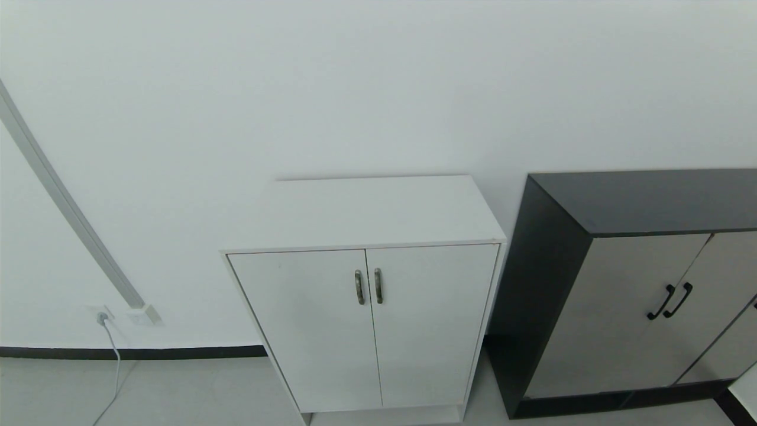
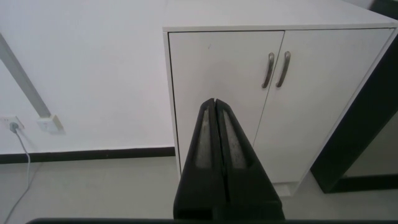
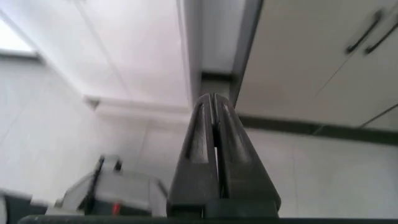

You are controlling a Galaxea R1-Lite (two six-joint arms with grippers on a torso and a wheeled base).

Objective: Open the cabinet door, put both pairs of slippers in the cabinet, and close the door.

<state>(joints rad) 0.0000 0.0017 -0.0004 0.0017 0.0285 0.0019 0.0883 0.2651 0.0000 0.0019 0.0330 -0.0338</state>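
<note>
A white two-door cabinet stands against the wall with both doors closed; two metal handles sit side by side at the middle seam. In the left wrist view the same cabinet fills the upper right, and my left gripper is shut with nothing in it, held some way in front of the left door. My right gripper is shut and empty, low above the floor, facing the gap between the white cabinet's lower corner and the dark cabinet.
A dark cabinet with grey doors and black handles stands right of the white one. A wall socket with a grey cable and a slanted cable duct lie at the left. Grey floor spreads in front.
</note>
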